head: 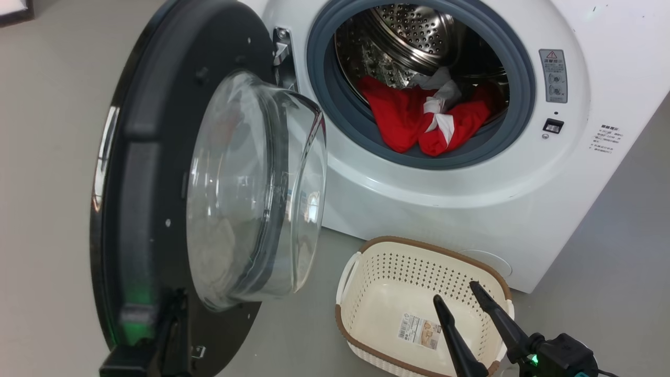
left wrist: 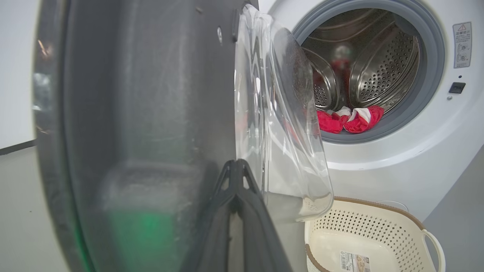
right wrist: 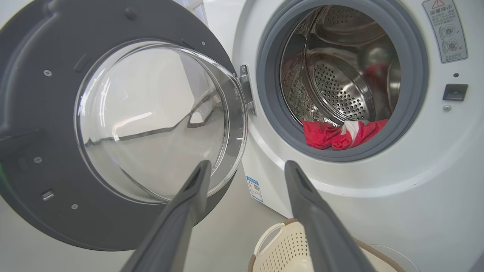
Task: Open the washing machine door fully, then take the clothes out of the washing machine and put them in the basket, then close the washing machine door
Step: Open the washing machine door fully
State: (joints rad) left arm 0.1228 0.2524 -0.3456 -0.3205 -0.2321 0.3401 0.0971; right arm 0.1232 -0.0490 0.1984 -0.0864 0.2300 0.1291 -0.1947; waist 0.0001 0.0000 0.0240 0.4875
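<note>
The door (head: pixel 141 157) is swung wide open. The clothes (head: pixel 403 120) are seen at the front of the drum (head: pixel 413 31) of the washer (head: pixel 419 193). The left gripper (left wrist: pixel 236 164) is held with fingers together beside the door's inner face. The right gripper (head: pixel 455 292) is held with fingers apart above the basket (head: pixel 429 246).

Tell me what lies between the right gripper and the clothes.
Head view: beyond the right gripper come the basket's far rim, the washing machine's white front, then the grey rubber ring where the clothes rest.
</note>
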